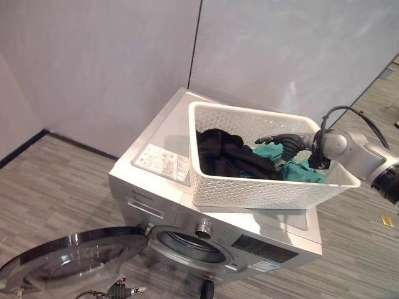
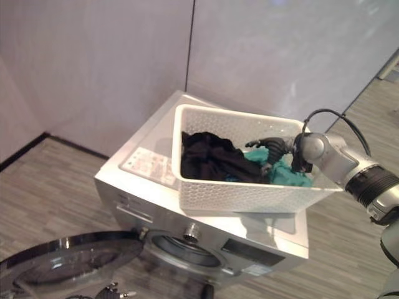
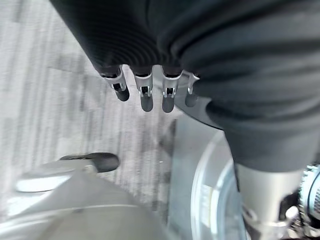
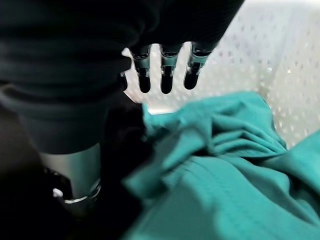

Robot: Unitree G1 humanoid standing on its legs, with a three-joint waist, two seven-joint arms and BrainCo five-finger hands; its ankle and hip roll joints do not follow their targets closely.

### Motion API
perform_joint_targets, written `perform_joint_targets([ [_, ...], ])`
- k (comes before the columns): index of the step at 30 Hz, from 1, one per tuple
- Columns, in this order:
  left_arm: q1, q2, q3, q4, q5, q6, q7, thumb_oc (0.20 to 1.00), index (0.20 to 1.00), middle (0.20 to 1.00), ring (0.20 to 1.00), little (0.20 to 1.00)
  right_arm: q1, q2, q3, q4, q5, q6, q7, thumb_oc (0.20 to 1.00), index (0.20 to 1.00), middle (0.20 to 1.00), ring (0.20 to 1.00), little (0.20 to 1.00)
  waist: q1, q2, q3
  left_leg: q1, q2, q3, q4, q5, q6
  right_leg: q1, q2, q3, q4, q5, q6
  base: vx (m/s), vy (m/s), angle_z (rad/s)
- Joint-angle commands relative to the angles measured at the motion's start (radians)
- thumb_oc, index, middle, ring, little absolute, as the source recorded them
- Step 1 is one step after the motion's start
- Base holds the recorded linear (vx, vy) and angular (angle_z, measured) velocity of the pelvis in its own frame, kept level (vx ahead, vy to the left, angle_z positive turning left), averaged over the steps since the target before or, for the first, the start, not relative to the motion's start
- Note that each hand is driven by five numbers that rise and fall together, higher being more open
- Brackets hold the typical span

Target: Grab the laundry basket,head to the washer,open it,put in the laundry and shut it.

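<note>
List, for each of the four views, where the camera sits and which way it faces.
Left eye view: head, looking down at the washer, its door open, white laundry basket on top; right hand inside.
Right eye view: same scene, slightly offset.
Left wrist view: along the left hand, toward the floor.
Right wrist view: along the right hand, above the teal garment; shared with both eyes.

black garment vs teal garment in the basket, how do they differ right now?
Colour: the crumpled black garment is dark, the crumpled teal garment bright green-blue. Place: the black one fills the left part of the white perforated plastic basket, the teal one the right. Contact: the right hand hovers open over the teal one, beside the black one. Both lie bunched in the same basket atop the silver washer.
</note>
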Motion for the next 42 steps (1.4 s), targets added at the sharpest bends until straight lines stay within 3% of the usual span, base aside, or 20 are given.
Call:
perform_joint_targets([
  [1,-0.07,0.033,-0.02,-0.002,-0.028,-0.031,0.017,1.0,1.0,1.0,1.0,1.0,-0.046,-0.05,-0.016,0.059,-0.061,0.006,-0.001,1.0,1.0,1.0,1.0,1.0,0.028,0.025,0.104,-0.079,0.054,0.022,-0.095,0.108,-0.035,0.096,-0.069,0.024,0.044,-0.13,0.105,-0.12,-0.023,0.12],
  [8,-0.1,0.036,-0.058,-0.071,-0.05,-0.051,0.024,1.0,1.0,1.0,1.0,1.0,0.061,-0.038,-0.03,0.068,-0.12,0.003,0.02,1.0,1.0,1.0,1.0,1.0,0.028,0.054,0.185,-0.15,0.049,0.005,-0.095,0.138,-0.04,0.042,-0.066,0.02,0.039,-0.114,0.099,-0.08,-0.014,0.04],
  [15,-0.111,0.022,-0.099,-0.092,-0.037,-0.052,0.023,1.0,1.0,1.0,1.0,1.0,0.149,-0.023,-0.049,-0.032,-0.154,0.001,0.056,1.0,1.0,1.0,1.0,1.0,0.015,0.079,0.22,-0.189,0.048,-0.007,-0.095,0.149,-0.042,0.011,-0.061,0.019,0.044,-0.119,0.092,-0.03,-0.014,0.06],
  [16,-0.111,0.016,-0.103,-0.088,-0.033,-0.052,0.022,1.0,1.0,1.0,1.0,1.0,0.144,-0.016,-0.043,-0.041,-0.15,0.001,0.058,0.9,0.9,0.9,0.9,0.9,0.014,0.08,0.221,-0.189,0.049,-0.007,-0.095,0.148,-0.041,0.009,-0.06,0.022,0.045,-0.118,0.092,-0.02,-0.005,0.05],
  [17,-0.11,0.012,-0.106,-0.084,-0.025,-0.053,0.026,1.0,1.0,1.0,1.0,1.0,0.142,-0.019,-0.042,-0.071,-0.135,-0.004,0.063,0.42,0.42,0.42,0.42,0.42,0.011,0.08,0.221,-0.189,0.05,-0.007,-0.095,0.148,-0.042,0.008,-0.059,0.023,0.044,-0.119,0.091,-0.02,-0.005,0.07],
  [18,-0.111,0.006,-0.106,-0.082,-0.025,-0.052,0.027,1.0,1.0,1.0,1.0,1.0,0.14,-0.016,-0.044,-0.084,-0.128,-0.004,0.054,0.2,0.2,0.2,0.2,0.2,0.009,0.08,0.221,-0.188,0.051,-0.006,-0.095,0.147,-0.041,0.007,-0.058,0.024,0.044,-0.119,0.091,-0.01,-0.004,0.06],
  [26,-0.115,-0.007,-0.106,-0.065,-0.019,-0.049,0.042,1.0,1.0,1.0,1.0,1.0,0.071,0.015,-0.075,-0.074,-0.112,-0.003,-0.01,0.2,0.2,0.2,0.2,0.2,0.0,0.077,0.2,-0.169,0.056,0.005,-0.095,0.137,-0.038,0.021,-0.052,0.033,0.032,-0.12,0.091,0.0,0.002,-0.02],
  [32,-0.095,-0.015,-0.079,-0.042,-0.022,-0.051,0.057,1.0,1.0,1.0,1.0,1.0,0.075,-0.011,-0.285,-0.066,0.039,-0.017,-0.155,0.2,0.2,0.2,0.2,0.2,-0.011,0.072,0.142,-0.127,0.059,0.012,-0.095,0.118,-0.035,0.056,-0.049,0.044,0.022,-0.125,0.091,0.04,-0.008,-0.01],
  [38,-0.056,-0.027,-0.059,-0.02,-0.015,-0.051,0.05,1.0,1.0,1.0,1.0,1.0,0.1,-0.063,-0.405,-0.112,0.098,-0.035,-0.197,0.2,0.2,0.2,0.2,0.2,-0.017,0.077,0.086,-0.079,0.058,0.02,-0.095,0.097,-0.031,0.093,-0.05,0.05,0.018,-0.132,0.092,0.06,-0.002,-0.11],
  [42,-0.032,-0.039,-0.052,0.023,-0.007,-0.047,0.039,1.0,1.0,1.0,1.0,1.0,0.057,-0.125,-0.503,-0.116,0.225,-0.067,-0.247,0.2,0.2,0.2,0.2,0.2,-0.026,0.086,0.027,-0.036,0.055,0.022,-0.095,0.079,-0.03,0.127,-0.053,0.052,0.024,-0.147,0.09,0.08,0.01,-0.01],
])
